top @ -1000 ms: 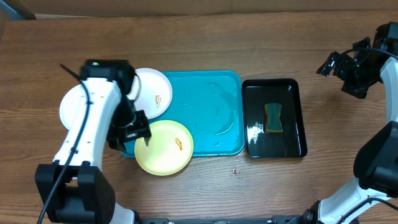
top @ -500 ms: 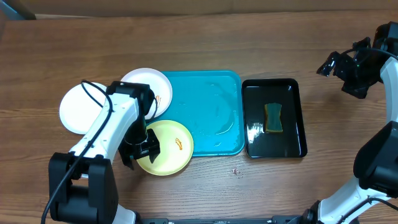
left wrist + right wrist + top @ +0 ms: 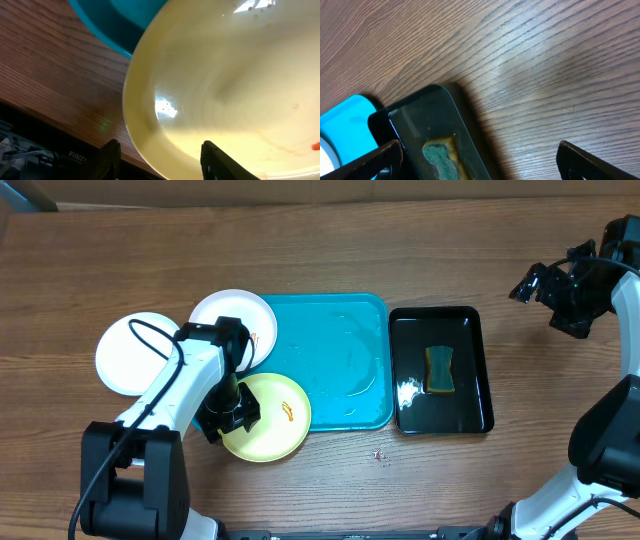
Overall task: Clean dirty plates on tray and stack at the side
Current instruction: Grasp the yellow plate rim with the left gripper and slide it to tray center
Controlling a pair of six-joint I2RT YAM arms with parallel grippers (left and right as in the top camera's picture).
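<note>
A pale yellow-green plate (image 3: pixel 272 426) with an orange smear overhangs the front left corner of the turquoise tray (image 3: pixel 340 360). My left gripper (image 3: pixel 231 418) is open, and its fingers straddle this plate's left rim (image 3: pixel 150 125), one over the wood and one over the plate's inside (image 3: pixel 162 152). A white plate (image 3: pixel 238 320) with a smear rests on the tray's back left corner. A second white plate (image 3: pixel 128 352) lies on the table to the left. My right gripper (image 3: pixel 533 284) is open and empty, raised at the far right (image 3: pixel 480 160).
A glossy black tray (image 3: pixel 470 395) stands right of the turquoise tray and holds a green and yellow sponge (image 3: pixel 439 370). Both show in the right wrist view, the black tray (image 3: pixel 415 117) and the sponge (image 3: pixel 440 157). A small speck (image 3: pixel 378 453) lies on the wood in front.
My left arm has swung toward the front, uncovering the left white plate. Its gripper has come down to the yellow-green plate's left rim. The right arm has not moved.
</note>
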